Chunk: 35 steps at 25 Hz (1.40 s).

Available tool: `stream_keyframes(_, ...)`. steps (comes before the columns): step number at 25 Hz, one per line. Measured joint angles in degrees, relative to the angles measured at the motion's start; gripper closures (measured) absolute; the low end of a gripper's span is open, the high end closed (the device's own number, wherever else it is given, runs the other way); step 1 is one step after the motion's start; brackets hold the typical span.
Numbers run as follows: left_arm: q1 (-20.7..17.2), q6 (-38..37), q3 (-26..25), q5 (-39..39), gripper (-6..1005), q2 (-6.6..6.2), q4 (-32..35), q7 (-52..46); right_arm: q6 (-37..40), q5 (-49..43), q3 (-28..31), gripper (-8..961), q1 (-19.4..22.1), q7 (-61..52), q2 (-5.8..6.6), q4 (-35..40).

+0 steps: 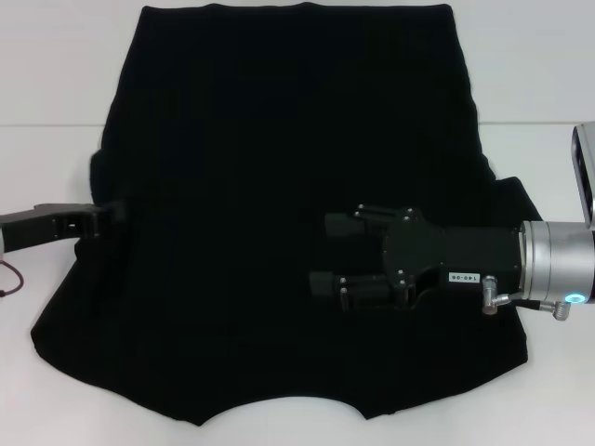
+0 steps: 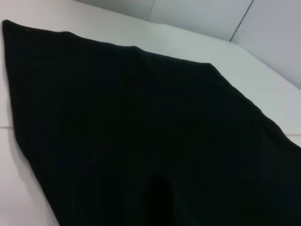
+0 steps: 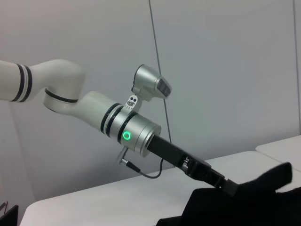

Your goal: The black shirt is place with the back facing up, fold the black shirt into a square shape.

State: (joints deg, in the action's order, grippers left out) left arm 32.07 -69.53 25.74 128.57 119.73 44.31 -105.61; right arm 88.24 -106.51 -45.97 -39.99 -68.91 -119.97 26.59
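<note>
Right hand (image 1: 325,255) open above black shirt (image 1: 279,167), left hand (image 3: 233,187) gripping its edge, seen from right wrist

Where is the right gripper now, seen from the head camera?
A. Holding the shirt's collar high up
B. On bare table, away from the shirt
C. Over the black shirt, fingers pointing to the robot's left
C: the right gripper lies over the black shirt, fingers apart, pointing toward the robot's left.
</note>
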Motion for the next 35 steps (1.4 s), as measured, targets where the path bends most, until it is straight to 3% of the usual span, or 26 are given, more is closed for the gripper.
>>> stream_keyframes(9,0.29,-0.30,1.25,0.00,982,1.24,-0.19,0.36,0.02,-0.01,0.00,179,0.00,0.01,0.06,0.04)
stream_keyframes(18,1.30,-5.89,2.34,0.01,925,1.37,-0.66,-0.58,0.06,0.88,1.25,182,0.09,-0.57,0.56,0.44)
stream_keyframes(20,1.36,-9.68,2.13,-0.68,703,1.23,-0.66,-0.36,0.05,0.90,2.41,183,0.27,-1.20,0.84,0.61)
stream_keyframes(21,1.32,-11.50,2.07,-1.55,663,1.16,-0.65,-0.07,0.05,0.90,3.12,183,0.38,-2.11,1.13,0.65)
stream_keyframes(24,0.65,-18.61,2.07,-5.66,543,1.05,-0.93,2.60,-0.90,0.93,5.45,184,0.59,-7.10,2.65,0.75)
stream_keyframes(28,0.20,-26.32,2.17,-10.86,367,1.23,-3.92,10.10,-6.17,0.34,7.04,185,0.99,-19.87,5.62,0.82)
stream_keyframes(31,0.63,-27.95,2.64,-11.60,224,1.58,-7.53,17.56,-9.48,-1.43,6.91,186,1.44,-29.10,8.15,1.34)
stream_keyframes(35,0.88,-27.19,6.02,-11.38,103,2.70,-9.49,26.30,-11.12,-5.00,7.18,188,2.52,-39.50,10.47,4.05)
